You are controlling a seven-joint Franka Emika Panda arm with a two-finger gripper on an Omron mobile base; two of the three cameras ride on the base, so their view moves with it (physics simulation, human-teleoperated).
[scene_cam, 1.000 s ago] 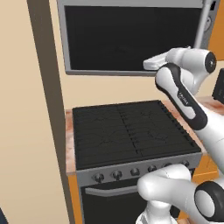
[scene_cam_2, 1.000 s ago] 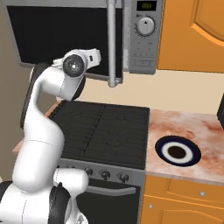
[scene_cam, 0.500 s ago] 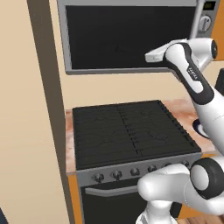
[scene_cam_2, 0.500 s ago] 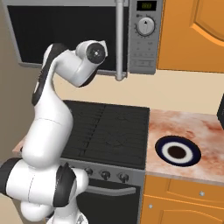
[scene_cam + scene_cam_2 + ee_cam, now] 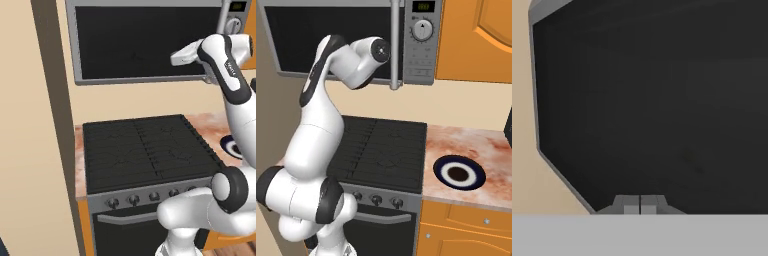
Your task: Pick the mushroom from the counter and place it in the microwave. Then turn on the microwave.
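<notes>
In front of the large silver-grey microwave [image 5: 406,45] with its dark glass door shut, the two-finger gripper [image 5: 640,204] has its tips pressed together, pinching nothing.
The tiny brown mushroom cannot be made out; only switching on seems left to do.

The microwave [image 5: 356,37] is silver-grey with a black glass door, a grey tubular handle [image 5: 395,47] and a pale round knob [image 5: 422,30]. The desk [image 5: 486,150] is pinkish-tan, mottled like stone, over orange cabinet fronts [image 5: 466,230]. Near its front edge, the dish [image 5: 459,173] is white with a dark rim and dark centre. The stove top [image 5: 145,150] is black. The fingers [image 5: 632,204] are grey.
</notes>
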